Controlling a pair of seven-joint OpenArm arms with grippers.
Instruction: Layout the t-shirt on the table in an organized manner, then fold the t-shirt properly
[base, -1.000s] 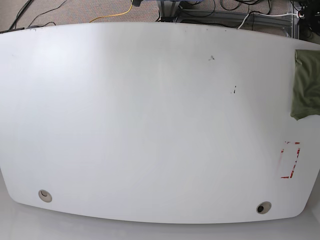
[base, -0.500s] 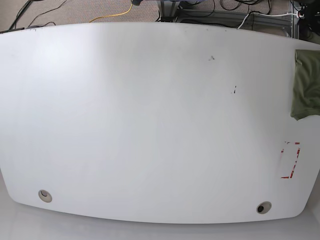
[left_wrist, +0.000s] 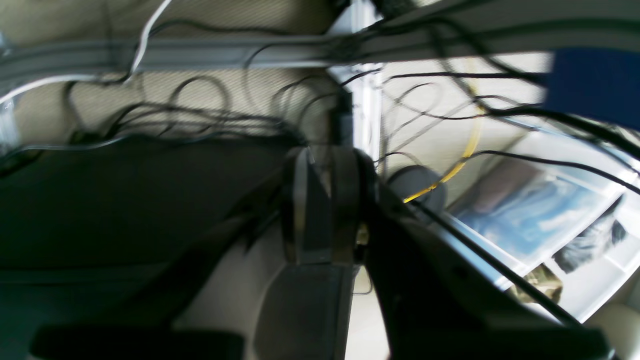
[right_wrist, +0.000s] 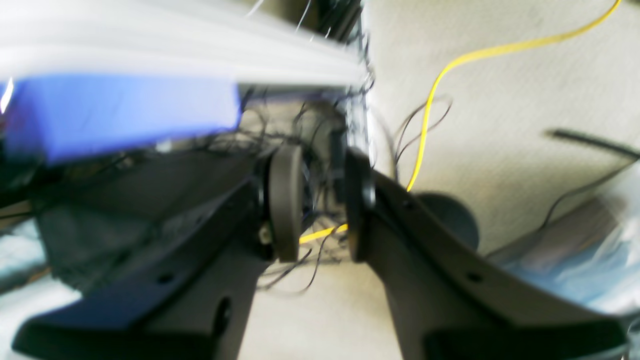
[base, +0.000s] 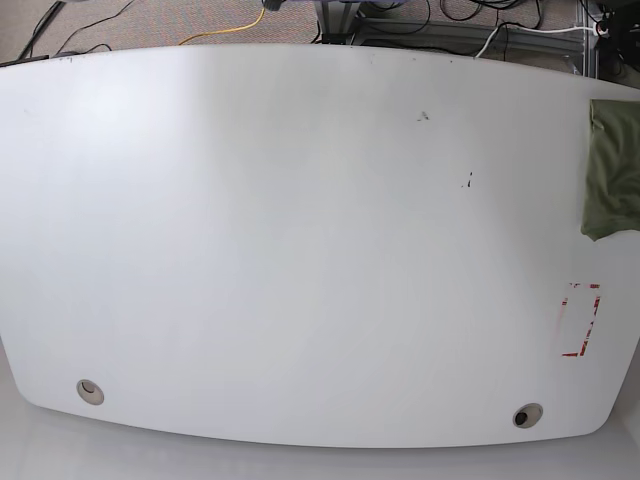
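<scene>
1. The left gripper (left_wrist: 320, 220) has dark grey, matte fingers ending in flat rounded pads.
2. The right gripper (right_wrist: 316, 202) is dark grey too, with round holes along its broad finger arms, at 5 and 8 o'clock.

You see only a strip of the t-shirt (base: 610, 170) in the base view; the right edge of the picture cuts off the rest. The counter (base: 300, 250) is cut off at both sides too. Both wrist views are blurry. You cannot tell what the blue patch (right_wrist: 120, 112) is.
</scene>
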